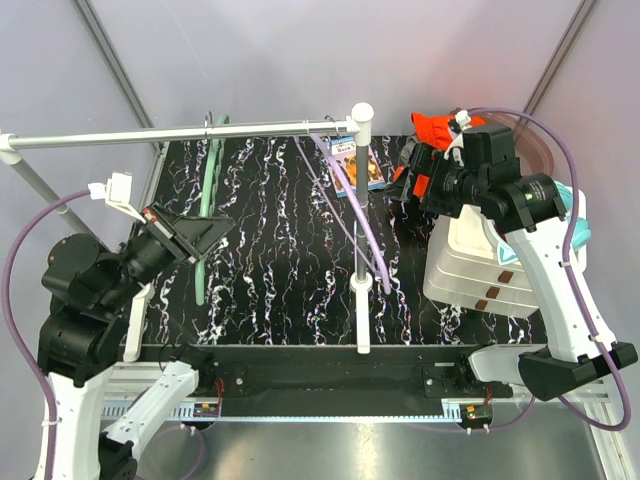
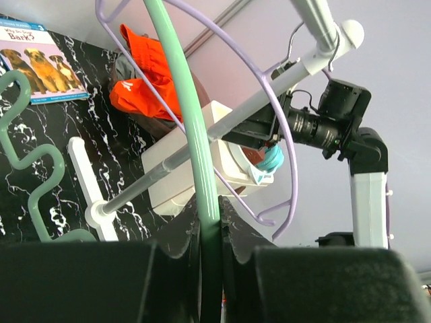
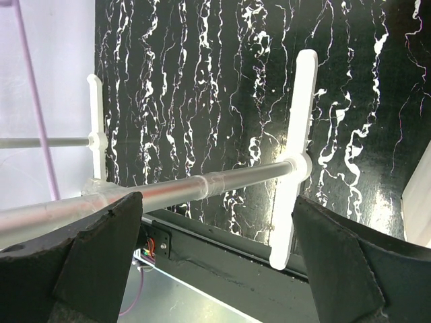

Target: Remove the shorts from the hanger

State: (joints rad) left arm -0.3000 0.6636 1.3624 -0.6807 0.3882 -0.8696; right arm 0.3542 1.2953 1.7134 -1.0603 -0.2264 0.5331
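Left wrist view shows the left gripper (image 2: 210,237) squeezed tight on the green hanger (image 2: 180,101). The right gripper (image 3: 219,249) has its fingers wide apart, holding nothing. The orange-red shorts (image 1: 436,128) sit bunched up at the table's (image 1: 280,260) back right, by the white box (image 1: 470,268).

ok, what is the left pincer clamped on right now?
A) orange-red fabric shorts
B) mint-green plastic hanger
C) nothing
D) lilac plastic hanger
B: in the left wrist view the mint-green plastic hanger runs straight down between the closed fingers of the left pincer.
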